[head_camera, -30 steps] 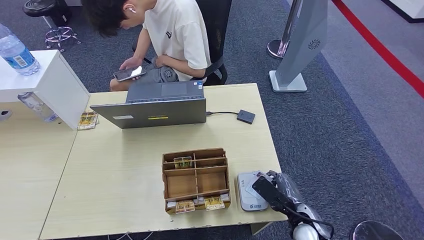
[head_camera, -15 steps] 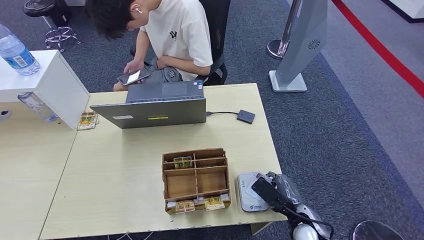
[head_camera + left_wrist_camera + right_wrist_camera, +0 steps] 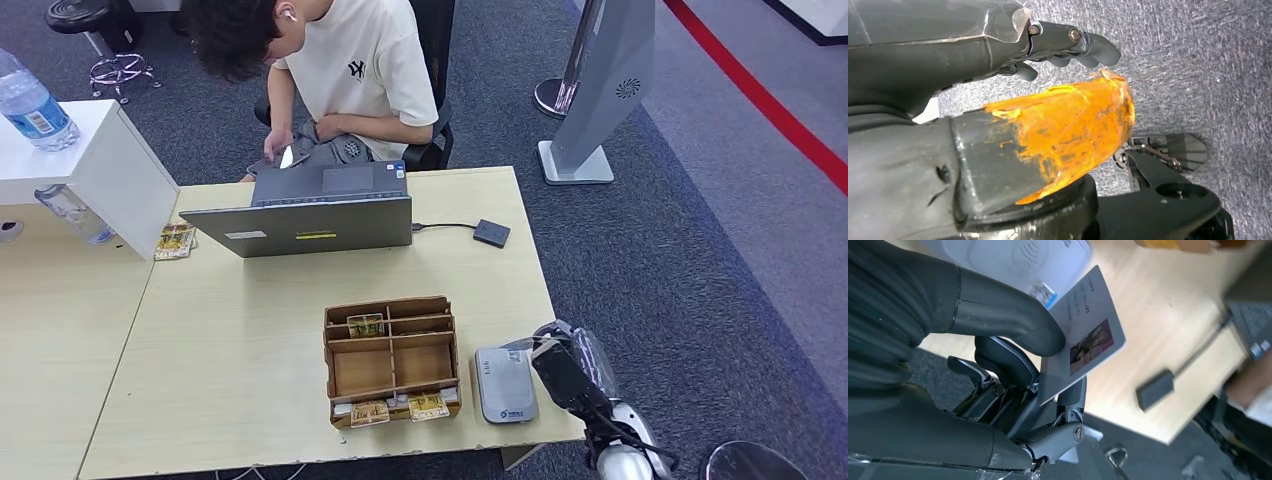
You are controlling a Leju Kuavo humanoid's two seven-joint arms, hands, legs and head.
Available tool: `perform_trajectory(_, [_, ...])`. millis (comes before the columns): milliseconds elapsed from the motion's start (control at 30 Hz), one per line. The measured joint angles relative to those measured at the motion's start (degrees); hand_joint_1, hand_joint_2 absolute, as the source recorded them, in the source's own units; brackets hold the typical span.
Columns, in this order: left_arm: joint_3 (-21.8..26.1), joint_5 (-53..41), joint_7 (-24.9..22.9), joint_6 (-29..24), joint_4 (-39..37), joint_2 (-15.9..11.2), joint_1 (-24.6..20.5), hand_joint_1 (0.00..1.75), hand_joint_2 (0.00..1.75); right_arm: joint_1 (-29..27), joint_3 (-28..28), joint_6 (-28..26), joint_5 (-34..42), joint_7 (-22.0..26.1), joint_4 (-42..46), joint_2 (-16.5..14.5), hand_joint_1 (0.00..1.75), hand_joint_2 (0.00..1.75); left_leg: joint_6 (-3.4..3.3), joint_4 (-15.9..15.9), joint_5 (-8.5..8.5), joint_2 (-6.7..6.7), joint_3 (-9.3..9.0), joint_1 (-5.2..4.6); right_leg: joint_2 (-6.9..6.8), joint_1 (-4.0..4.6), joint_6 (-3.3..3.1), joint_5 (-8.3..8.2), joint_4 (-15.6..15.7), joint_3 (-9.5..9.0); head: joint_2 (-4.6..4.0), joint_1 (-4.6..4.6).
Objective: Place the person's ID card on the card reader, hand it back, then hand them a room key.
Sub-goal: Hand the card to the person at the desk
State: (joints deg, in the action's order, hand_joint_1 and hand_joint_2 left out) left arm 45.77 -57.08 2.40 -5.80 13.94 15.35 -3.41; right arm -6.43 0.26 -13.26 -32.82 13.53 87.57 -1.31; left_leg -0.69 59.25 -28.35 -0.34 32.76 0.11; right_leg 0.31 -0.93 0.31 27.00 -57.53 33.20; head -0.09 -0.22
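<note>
Thumb and dark fingers (image 3: 1013,362) of the right hand (image 3: 562,368) pinch the white photo ID card (image 3: 1083,332), now lifted off the grey card reader (image 3: 505,385), ready for return; left hand (image 3: 1068,47) hangs with fingers open, empty.

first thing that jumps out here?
The right hand pinching the ID card, photo side showing, just off the card reader at the table's near right corner. Then the wooden organiser beside the reader, and the person seated behind the laptop, head down.
</note>
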Motion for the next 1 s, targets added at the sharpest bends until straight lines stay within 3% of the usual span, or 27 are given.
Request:
perform_trajectory(167, [0.0,-0.3,0.0,-0.2,0.0,0.2,0.0,0.00,0.00,-0.6,-1.1,-1.7,0.6,1.3,2.7,-1.2,1.75,1.75,0.00,0.0,0.00,0.00,0.00,0.00,0.00,0.00,0.00,0.00,0.0,0.01,0.00,0.01])
perform_trajectory(333, [0.0,-1.9,-0.1,-0.2,0.0,0.4,0.0,0.00,0.00,-1.2,-2.4,-7.6,0.2,5.0,7.2,-2.9,1.75,1.75,0.00,0.0,0.00,0.01,0.00,0.00,0.01,0.00,0.00,0.00,0.0,0.01,0.00,0.00])
perform_trajectory(533, [-0.1,-5.0,-1.1,0.4,0.0,0.7,-0.4,0.00,0.00,0.5,-0.7,-13.0,-6.4,7.2,12.0,-4.6,1.75,1.75,0.01,0.0,0.01,0.03,0.03,0.01,0.02,0.00,-0.01,-0.01,0.0,-0.01,0.00,0.01])
perform_trajectory(767, [-1.7,-8.8,-3.4,2.4,0.0,1.0,-2.5,0.00,0.00,12.4,9.9,-18.3,-20.5,2.6,8.2,-5.4,1.75,1.75,0.08,0.0,0.18,0.05,-0.02,0.02,0.04,0.01,-0.07,-0.13,-0.1,-0.01,0.00,0.01])
perform_trajectory(1000, [-4.1,-11.2,-5.7,4.2,0.0,1.5,-4.5,0.00,0.00,26.1,16.7,-20.9,-31.0,-5.2,-3.0,-5.8,1.75,1.75,0.12,0.0,0.24,0.07,0.00,0.02,0.05,0.01,-0.16,-0.22,-0.1,0.04,0.00,0.01])
